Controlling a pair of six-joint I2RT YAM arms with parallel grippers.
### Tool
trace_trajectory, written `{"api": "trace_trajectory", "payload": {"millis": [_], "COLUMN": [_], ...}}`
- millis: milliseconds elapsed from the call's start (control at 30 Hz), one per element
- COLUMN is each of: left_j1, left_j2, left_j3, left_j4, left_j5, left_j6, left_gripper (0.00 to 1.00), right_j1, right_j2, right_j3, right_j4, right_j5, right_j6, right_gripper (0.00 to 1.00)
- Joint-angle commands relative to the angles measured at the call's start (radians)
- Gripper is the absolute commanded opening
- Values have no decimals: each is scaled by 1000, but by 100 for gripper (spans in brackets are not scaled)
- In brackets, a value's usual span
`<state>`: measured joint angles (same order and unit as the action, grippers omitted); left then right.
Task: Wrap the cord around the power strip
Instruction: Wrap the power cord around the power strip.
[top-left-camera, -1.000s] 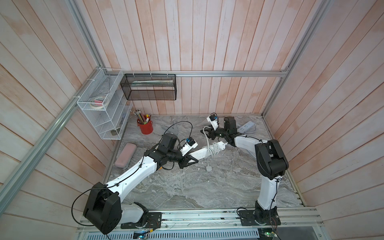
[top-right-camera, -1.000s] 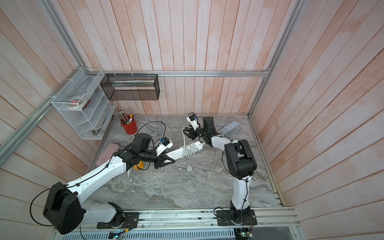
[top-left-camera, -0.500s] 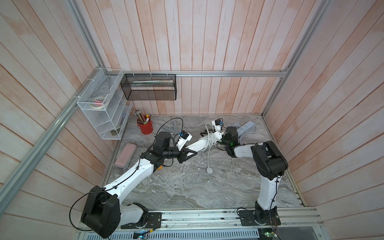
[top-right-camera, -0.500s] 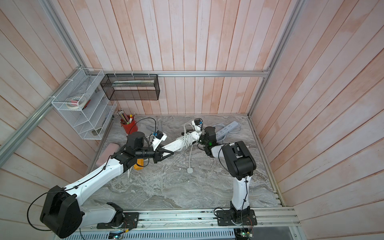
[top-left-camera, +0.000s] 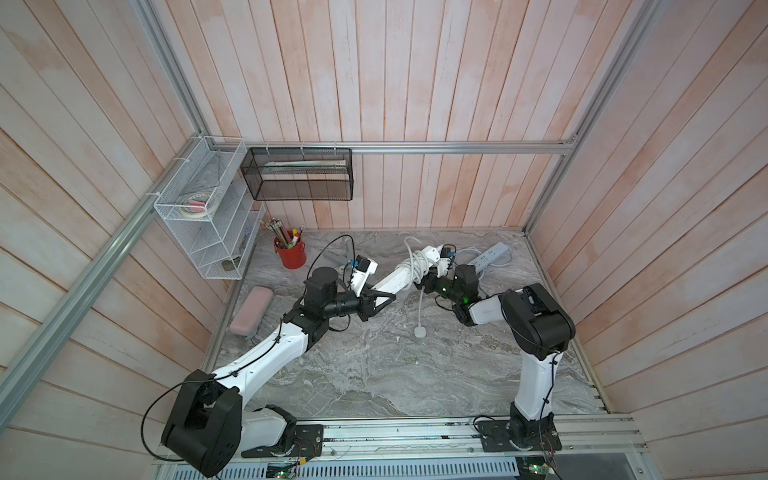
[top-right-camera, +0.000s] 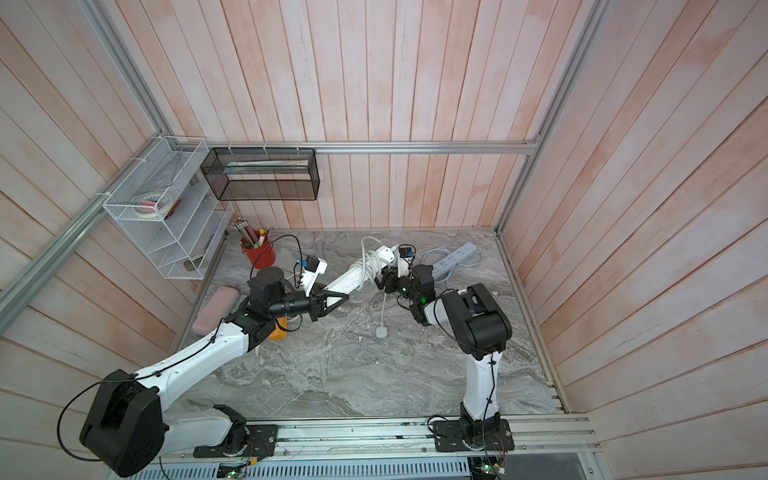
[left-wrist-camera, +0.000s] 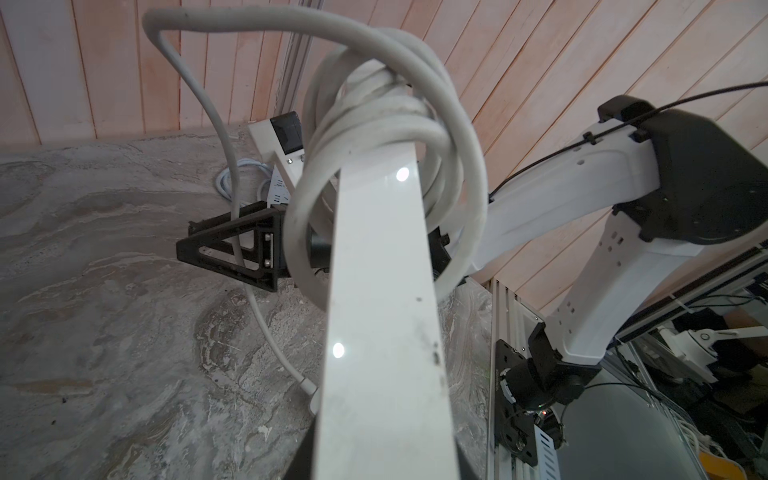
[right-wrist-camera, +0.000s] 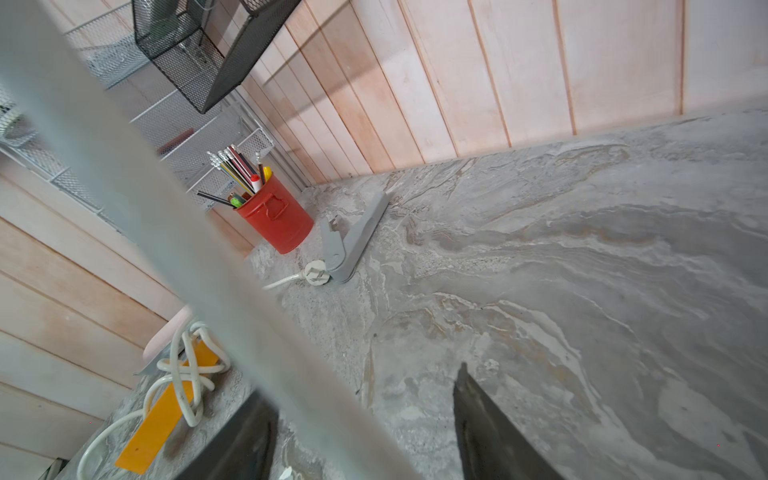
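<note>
In both top views the strip (top-left-camera: 395, 282) slants up off the worktop (top-left-camera: 374, 374), above its middle and rising toward the far edge. Its low end is clenched in the left fingers (top-left-camera: 380, 298). The cord (top-left-camera: 415, 262) is looped round the high end, and its tail drops to the plug (top-left-camera: 418, 331) on the worktop. The right fingers (top-left-camera: 432, 284) hover just beside the coil.

Left wrist: the strip (left-wrist-camera: 382, 291) looks stiff, light and glossy, so it is likely to pivot in an end hold. The cord (left-wrist-camera: 374, 124) looks thick and springy, with slack loops. It is best taken on the tail just under the coil.

Right wrist: the right fingers (right-wrist-camera: 490, 432) stand apart, gripping nothing. A blurred band crosses in front; I cannot tell whether it is cord or strip.
</note>
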<state>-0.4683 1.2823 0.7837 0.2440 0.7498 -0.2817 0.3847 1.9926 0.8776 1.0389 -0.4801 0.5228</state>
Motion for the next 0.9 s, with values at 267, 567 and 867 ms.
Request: {"api": "trace_trajectory", "payload": {"millis": [267,567,867], "left_j1": [8,9,132], "left_j2": [-43,-71,-17], "left_j3": [-18,-33,-5], "left_j4": [201,219,350], "left_j5": [-24,-111,-260], "left_j6": [-80,-119,-317], "left_gripper": [0,0,0], "right_j1": [126,180,313], "right_j2": [63,75,-93], "right_j3": [95,161,67], "right_j4": [-216,-381,-519], "right_j5": [214,397,540], "right_j6": [-34,-102,-370], "right_gripper": [55,23,0]}}
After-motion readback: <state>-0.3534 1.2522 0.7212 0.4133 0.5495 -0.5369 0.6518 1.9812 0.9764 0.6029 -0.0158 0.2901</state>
